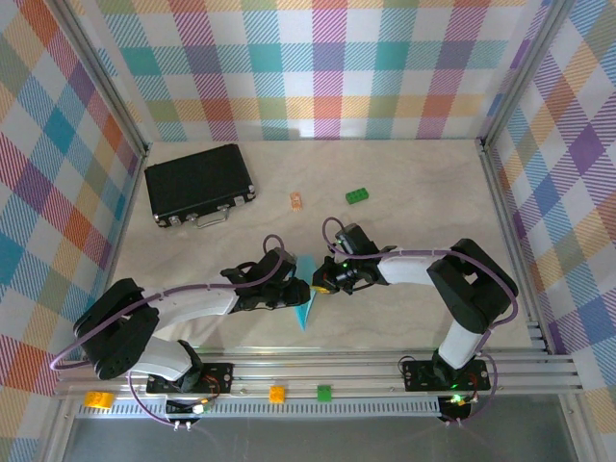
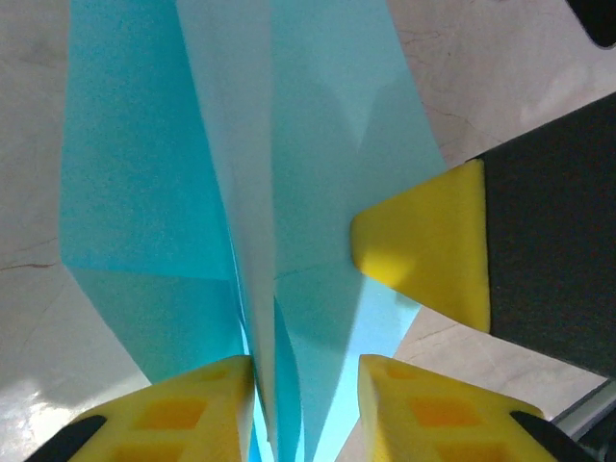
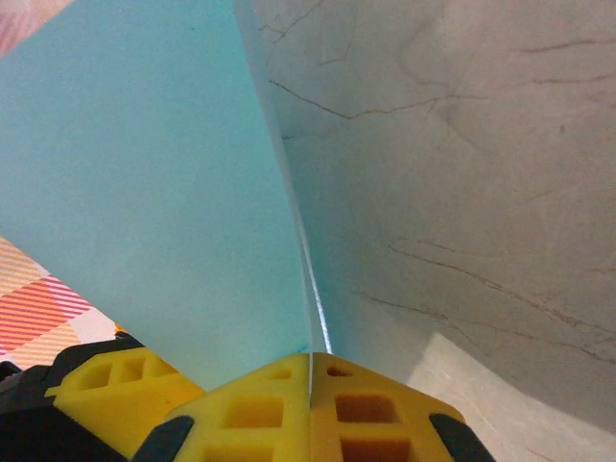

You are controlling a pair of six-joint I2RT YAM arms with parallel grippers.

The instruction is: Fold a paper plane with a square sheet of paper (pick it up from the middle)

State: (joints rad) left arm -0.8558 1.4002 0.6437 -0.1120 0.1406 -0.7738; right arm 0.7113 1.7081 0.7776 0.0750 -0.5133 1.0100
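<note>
Folded paper plane point(image 1: 306, 294) near bench point(image 1: 414, 202) centre, tip toward 6 o'clock. Right gripper point(image 3: 310, 371) fingers closed on it from 3 o'clock. Left gripper point(image 2: 306, 385) fingers straddle its fold from 9 o'clock; cannot tell if clamped.

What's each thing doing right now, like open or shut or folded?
Light blue paper plane: folded, pinched at one edge
Black rectangular case: shut, lying flat
Left gripper: jaws apart, plane between them
Right gripper: shut on the plane
Small green plastic brick: lying loose
</note>
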